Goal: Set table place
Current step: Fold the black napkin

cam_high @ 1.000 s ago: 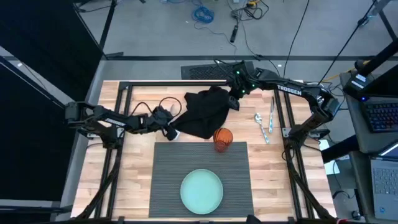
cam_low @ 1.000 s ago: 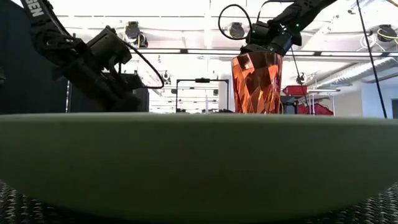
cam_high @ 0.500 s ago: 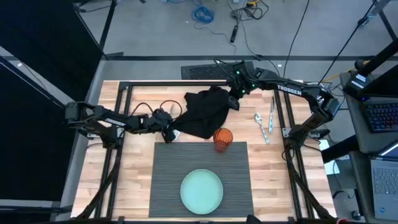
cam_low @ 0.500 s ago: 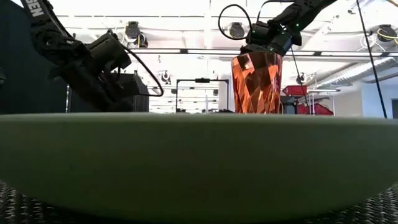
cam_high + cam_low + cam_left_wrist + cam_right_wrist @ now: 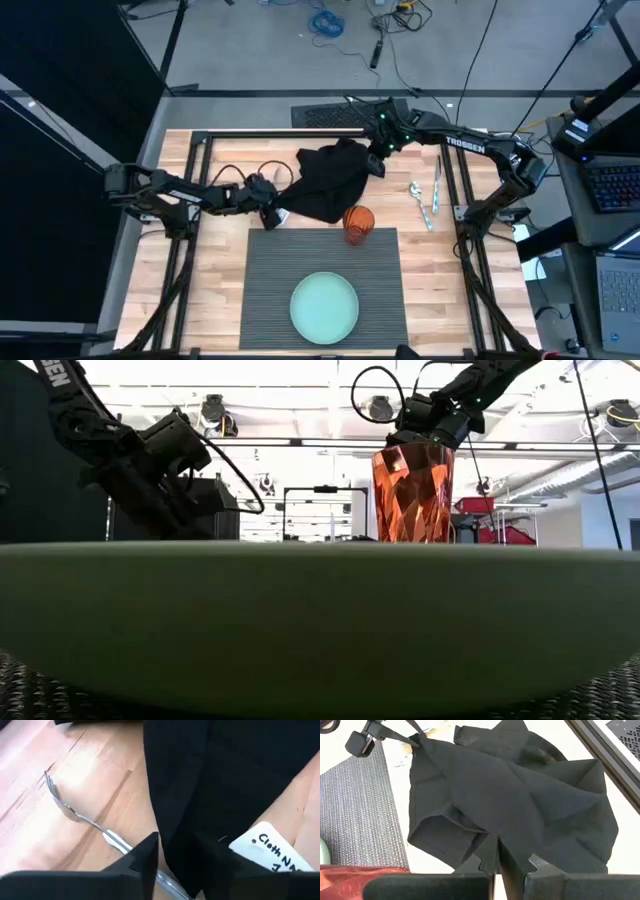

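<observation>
the right gripper pinches the black napkin, the left open around its corner, beyond the placemat's far edge

the left gripper [image 5: 275, 215] has its fingers open around the napkin's [image 5: 330, 180] corner nearest the placemat's [image 5: 270, 290] far left corner, beside a white label [image 5: 272, 851], with a fork [image 5: 80, 815] lying on the bare wood under it. the right gripper [image 5: 377, 163] is clamped on the napkin's opposite side, toward the tabletop's [image 5: 215, 280] far edge. the dark ribbed placemat lies along the near edge, midway across, carrying a pale green plate [image 5: 324, 306] near its front and an orange faceted cup [image 5: 358, 223] at its far edge. a spoon [image 5: 420, 203] and knife [image 5: 436, 183] lie by the right edge.
</observation>
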Controlling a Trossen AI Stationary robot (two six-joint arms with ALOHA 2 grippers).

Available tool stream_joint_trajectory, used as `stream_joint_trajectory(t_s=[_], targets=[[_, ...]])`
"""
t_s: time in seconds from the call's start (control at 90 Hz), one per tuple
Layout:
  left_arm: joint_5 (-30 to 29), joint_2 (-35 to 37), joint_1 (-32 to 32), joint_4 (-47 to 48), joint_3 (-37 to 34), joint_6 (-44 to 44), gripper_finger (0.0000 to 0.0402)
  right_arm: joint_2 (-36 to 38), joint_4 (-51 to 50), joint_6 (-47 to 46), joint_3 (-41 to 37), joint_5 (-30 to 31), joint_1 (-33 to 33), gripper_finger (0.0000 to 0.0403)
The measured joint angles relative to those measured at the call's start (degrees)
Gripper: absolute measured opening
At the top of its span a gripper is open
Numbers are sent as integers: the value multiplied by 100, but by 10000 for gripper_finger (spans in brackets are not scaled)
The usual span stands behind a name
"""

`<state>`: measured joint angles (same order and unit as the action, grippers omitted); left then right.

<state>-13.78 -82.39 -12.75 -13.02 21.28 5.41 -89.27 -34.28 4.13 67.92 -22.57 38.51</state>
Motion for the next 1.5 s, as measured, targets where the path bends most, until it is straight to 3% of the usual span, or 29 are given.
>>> stream_joint_trajectory(t_s=[0.1,0.211,0.444,1.1,1.244,1.5], targets=[[8,0,0,69,0,24,16,0,0,-25,0,0,-1,0],[9,0,0,48,0,153,3,0,0,-27,0,0,0,0],[-61,1,2,6,316,151,0,0,0,-43,0,0,1,0],[-276,2,-54,1440,2796,-785,0,2,417,502,0,-3,-456,4],[-278,2,-141,1600,3212,-787,0,2,948,743,0,-8,-661,44],[-266,2,-336,1988,3824,-787,0,2,2290,134,0,0,-940,172]])
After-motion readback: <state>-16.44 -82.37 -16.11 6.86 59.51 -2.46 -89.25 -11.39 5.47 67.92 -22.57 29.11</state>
